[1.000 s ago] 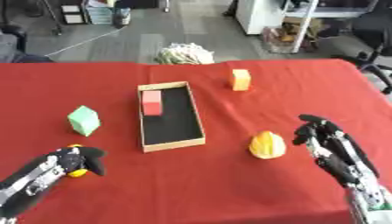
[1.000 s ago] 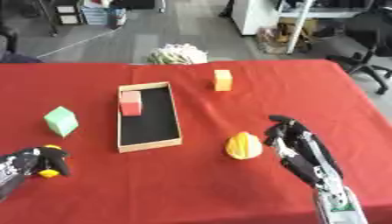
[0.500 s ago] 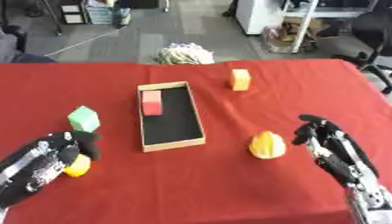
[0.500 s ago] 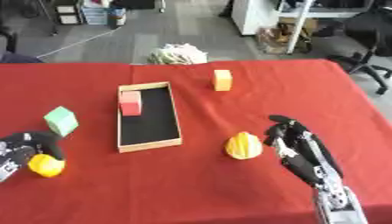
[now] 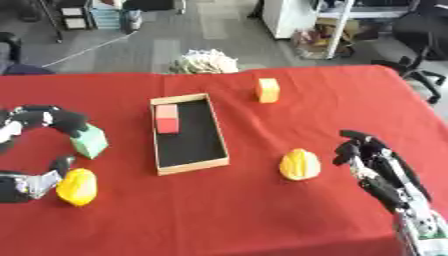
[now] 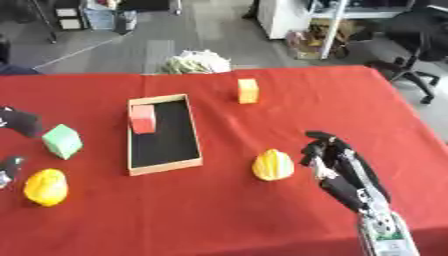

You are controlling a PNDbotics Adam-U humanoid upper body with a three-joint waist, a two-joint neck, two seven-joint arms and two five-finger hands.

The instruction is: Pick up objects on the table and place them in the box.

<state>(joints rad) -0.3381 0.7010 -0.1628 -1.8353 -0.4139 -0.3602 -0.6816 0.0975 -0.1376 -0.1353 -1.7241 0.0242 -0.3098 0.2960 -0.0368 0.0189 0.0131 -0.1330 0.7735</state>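
Observation:
An open wooden box (image 5: 159, 165) with a dark floor lies mid-table, and a red block (image 5: 166, 119) sits in its far end. A green block (image 5: 89, 141) stands left of the box. A yellow rounded object (image 5: 77, 186) lies on the cloth near the left edge. My left hand (image 5: 44, 118) is open there, its fingers arched beside the green block and its thumb (image 5: 61, 163) just above the yellow object, holding nothing. A second yellow object (image 5: 300, 165) lies right of the box. An orange block (image 5: 268, 90) stands at the back. My right hand (image 5: 378, 162) rests open, just right of the second yellow object.
The red tablecloth (image 5: 236, 215) covers the whole table. Beyond its far edge are a pale bundle (image 5: 203, 62) on the floor and an office chair (image 5: 420, 35) at the upper right.
My left hand was held above the left yellow object; it has opened and drawn back to the left, leaving the object on the cloth. My right hand has stayed put.

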